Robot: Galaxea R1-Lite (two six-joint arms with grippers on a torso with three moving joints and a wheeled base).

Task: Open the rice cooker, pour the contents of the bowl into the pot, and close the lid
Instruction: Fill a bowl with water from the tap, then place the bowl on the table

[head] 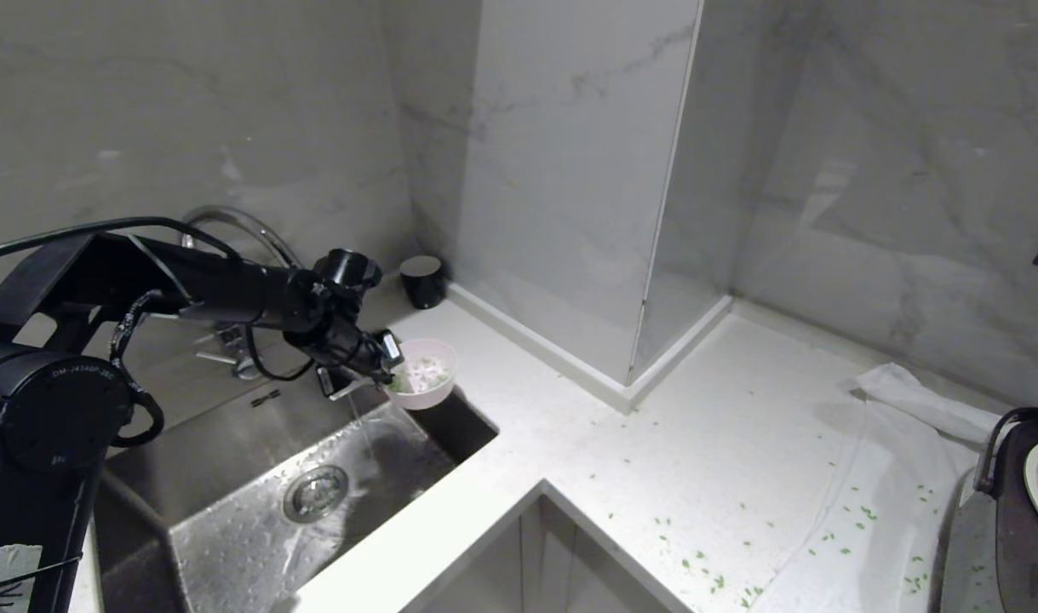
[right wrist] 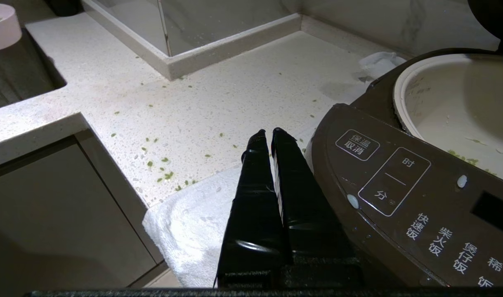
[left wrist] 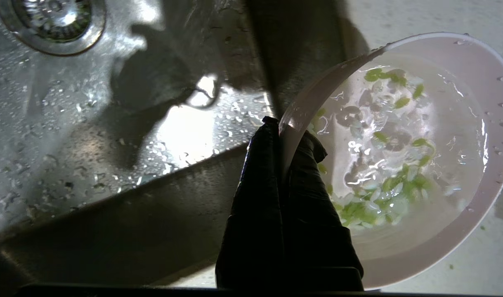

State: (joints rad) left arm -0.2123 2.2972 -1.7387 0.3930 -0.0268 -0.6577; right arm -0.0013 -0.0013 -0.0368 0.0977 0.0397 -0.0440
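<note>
Our left gripper (left wrist: 286, 136) pinches the rim of the bowl (head: 429, 375), holding it tilted over the corner of the sink (head: 229, 519), where a thin stream of water falls. The contents of the bowl (left wrist: 383, 165) (green bits and pale grains) sit in water. Our right gripper (right wrist: 272, 136) hangs closed and empty beside the rice cooker (right wrist: 400, 185), whose pot (right wrist: 461, 107) is uncovered.

Left arm reaches forward, its tool (head: 388, 368) clamped tight; right tool (right wrist: 272, 136) hangs parked, fingers together
</note>
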